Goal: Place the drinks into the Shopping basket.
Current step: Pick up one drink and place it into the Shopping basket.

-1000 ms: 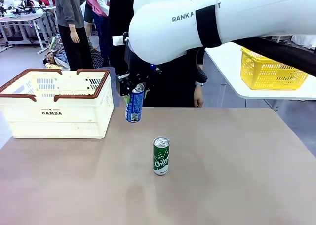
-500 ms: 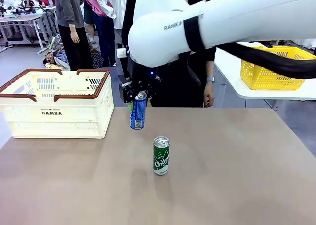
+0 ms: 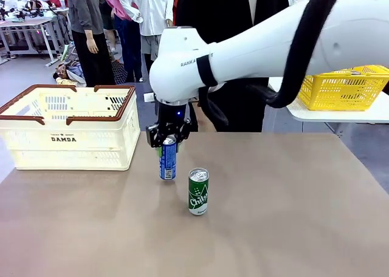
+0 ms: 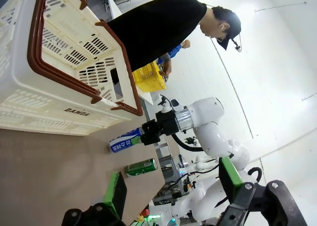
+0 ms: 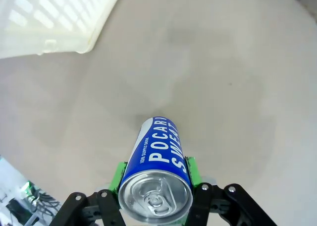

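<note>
A blue can (image 3: pixel 168 160) with white lettering is upright near the table's middle, and my right gripper (image 3: pixel 168 140) is shut on its top. Its base is at or just above the tabletop; I cannot tell if it touches. In the right wrist view the green pads (image 5: pixel 118 175) clamp the blue can (image 5: pixel 158 154) on both sides. A green can (image 3: pixel 198 192) stands free just right of it and nearer to me. The cream Shopping basket (image 3: pixel 67 144) with a brown rim sits at the table's left. In the left wrist view my left gripper (image 4: pixel 173 186) is open and holds nothing, facing the basket (image 4: pixel 34 94) and both cans.
A person in black (image 3: pixel 231 58) stands at the table's far side behind the right arm. A yellow mesh basket (image 3: pixel 340 85) sits on a white side table at the back right. The brown tabletop (image 3: pixel 285 216) stretches to the right and front.
My right gripper has carried the blue can down and away from me, from about the basket's rim height to table level beside the green can. The left gripper stays open.
</note>
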Tool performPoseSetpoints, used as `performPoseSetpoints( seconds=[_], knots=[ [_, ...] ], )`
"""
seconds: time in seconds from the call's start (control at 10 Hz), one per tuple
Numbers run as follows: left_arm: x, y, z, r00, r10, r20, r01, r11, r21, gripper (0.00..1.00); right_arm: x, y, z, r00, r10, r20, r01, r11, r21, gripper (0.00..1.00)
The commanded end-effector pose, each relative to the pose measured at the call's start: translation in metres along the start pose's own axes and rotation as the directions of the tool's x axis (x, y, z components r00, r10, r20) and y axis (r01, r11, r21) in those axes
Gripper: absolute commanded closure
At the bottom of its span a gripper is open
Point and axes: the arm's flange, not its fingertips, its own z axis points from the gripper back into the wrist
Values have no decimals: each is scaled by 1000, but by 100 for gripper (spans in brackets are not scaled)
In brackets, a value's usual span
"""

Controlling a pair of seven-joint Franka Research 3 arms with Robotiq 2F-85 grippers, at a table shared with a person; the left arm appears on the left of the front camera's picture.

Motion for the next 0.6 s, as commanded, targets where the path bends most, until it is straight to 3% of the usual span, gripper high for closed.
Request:
performPoseSetpoints(
  seconds=[0.0, 0.2, 0.3, 0.4, 0.5],
  knots=[
    [-2, -1, 1, 1000, -17, -11, 17, 1000, -5, 0, 10, 11, 6, 1000, 5, -18, -5, 1000, -10, 100],
    [-2, -1, 1, 1000, -17, -11, 17, 1000, -5, 0, 11, 13, 1, 999, 12, -42, -13, 999, -31, 100],
    [-2, -1, 1, 1000, -17, -11, 17, 1000, -5, 0, 10, 15, -1, 999, 22, -43, -23, 999, -27, 44],
    [-2, -1, 1, 1000, -17, -11, 17, 1000, -5, 0, 9, 14, 0, 999, 26, -37, -27, 999, -23, 0],
    [-2, -1, 1, 1000, -17, -11, 17, 1000, -5, 0, 7, 14, 6, 999, 32, -29, -33, 999, -14, 0]
  ],
)
